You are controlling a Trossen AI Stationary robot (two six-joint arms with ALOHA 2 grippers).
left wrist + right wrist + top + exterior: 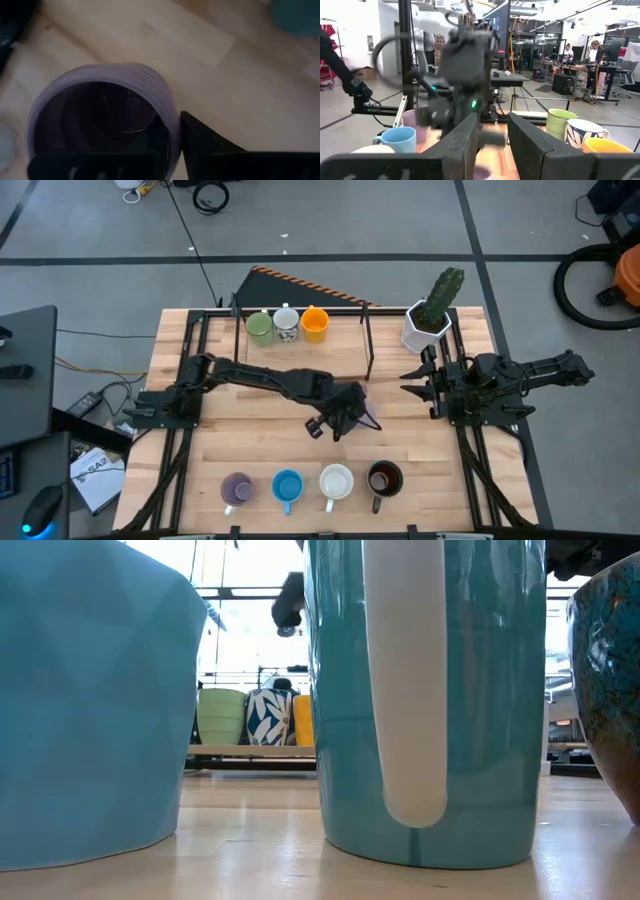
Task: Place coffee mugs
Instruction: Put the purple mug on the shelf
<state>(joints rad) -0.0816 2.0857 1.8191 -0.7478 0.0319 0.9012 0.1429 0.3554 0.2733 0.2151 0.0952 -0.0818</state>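
Lilac mug (100, 125) rim pinched in my left gripper (340, 418) mid-table, upright, rack far-side; right gripper (425, 380) idle, part-open.

Left gripper (345, 415) mid-table, fingers (210, 150) closed; right gripper (418, 377) parted.

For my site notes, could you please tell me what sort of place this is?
Probably a robotics lab or workshop: a wooden table with two mounted arms stands on a grey floor with loose cables, and desks with people fill the room behind.
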